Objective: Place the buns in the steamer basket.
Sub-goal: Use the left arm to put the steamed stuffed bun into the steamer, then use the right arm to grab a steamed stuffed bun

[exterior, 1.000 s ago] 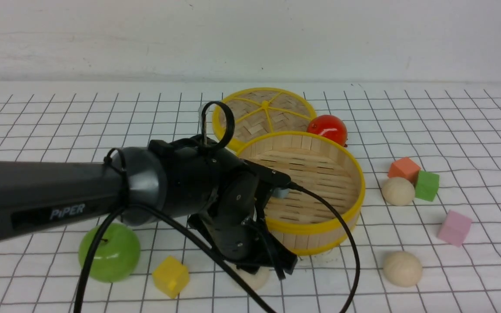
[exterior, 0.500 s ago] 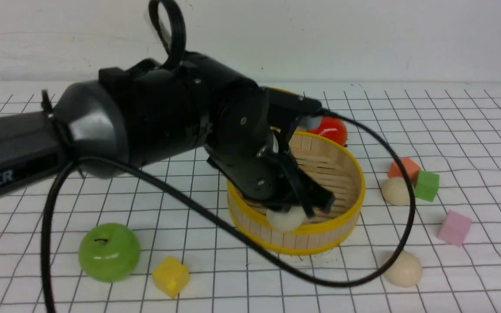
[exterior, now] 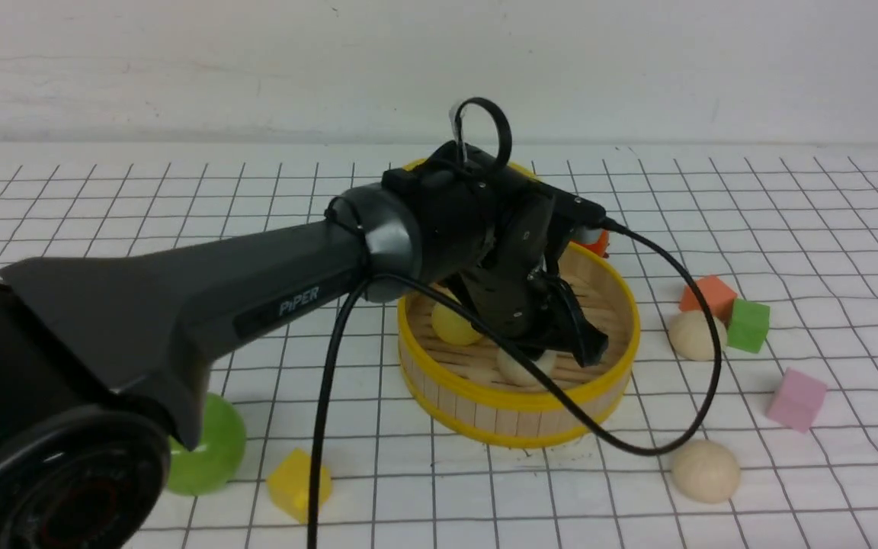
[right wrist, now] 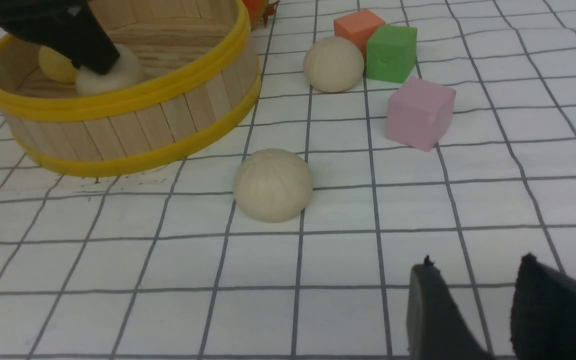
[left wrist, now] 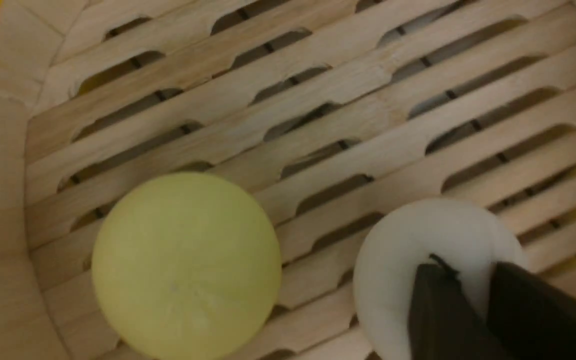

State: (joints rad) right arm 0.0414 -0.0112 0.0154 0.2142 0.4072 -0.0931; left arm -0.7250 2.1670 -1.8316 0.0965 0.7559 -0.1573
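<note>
The pale yellow bun [left wrist: 185, 265] and a cream bun [left wrist: 393, 260], both matte balls with no long axis, lie in the upright steamer basket [exterior: 519, 408]. The left hand [left wrist: 470, 285] is at the cream bun, grip unclear. On the desk [exterior: 828, 252], the far bun [exterior: 696, 335] crowds a green cube [exterior: 748, 325]; the near bun [exterior: 706, 471] has open room. The right hand [right wrist: 478, 265] gapes, empty.

Bun [left wrist: 408, 240] partly hidden (behind hand [left wrist: 470, 280]).

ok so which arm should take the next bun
Right. The nearer bun and the farther bun lie on the table on the robot's right of the steamer basket, and the right gripper hangs open close to the nearer one. The left gripper is down inside the basket, at a cream bun.
</note>
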